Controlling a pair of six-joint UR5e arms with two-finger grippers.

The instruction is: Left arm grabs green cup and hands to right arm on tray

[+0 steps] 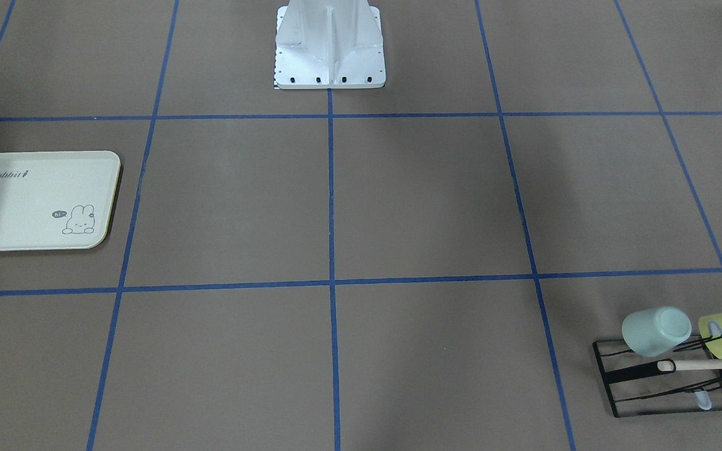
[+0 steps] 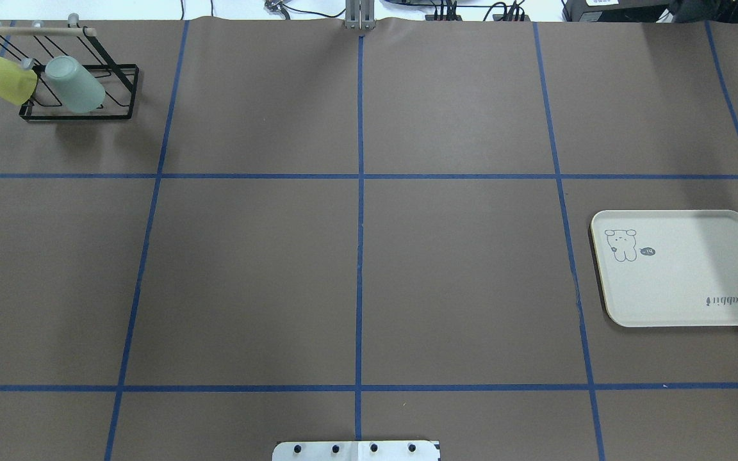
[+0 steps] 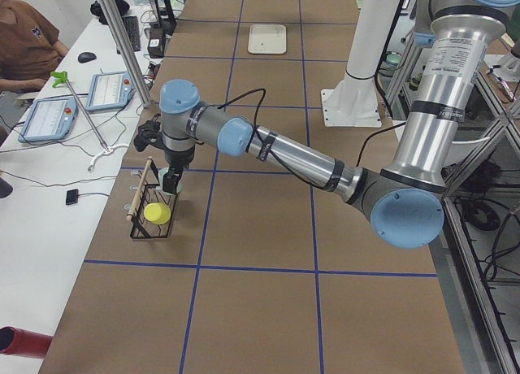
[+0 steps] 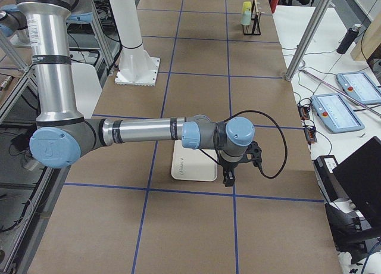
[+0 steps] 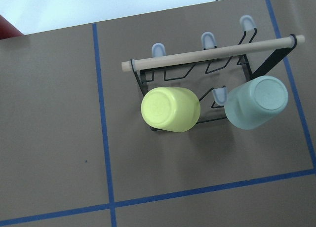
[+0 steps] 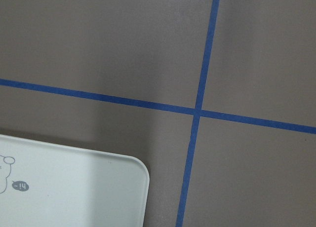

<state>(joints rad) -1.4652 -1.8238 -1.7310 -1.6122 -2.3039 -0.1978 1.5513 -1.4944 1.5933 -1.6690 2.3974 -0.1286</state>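
Plastic, smooth and thin-walled, is what the green cup (image 5: 256,102) appears to be. I judge it light, stiff and somewhat slippery, and not fragile. It hangs tilted, mouth down, on a peg of the black wire rack (image 5: 212,53) at the far left corner of the counter (image 2: 459,282), just beside the yellow-green cup (image 5: 170,109). Its closed base faces the left wrist camera.

The best hold is probably across the tapered side wall, about halfway along, drawing it off along the peg so the rim does not snag the wire.

The left end effector (image 3: 171,181) hovers above the rack. Only a side view shows it, so I cannot tell whether its fingers are parted or closed. The same goes for the right end effector (image 4: 229,177), which hangs beside a corner of the tray (image 2: 683,314), well apart from the rack.

Count: two cups, one mint and one yellow-green; one rack; one tray; two arms.
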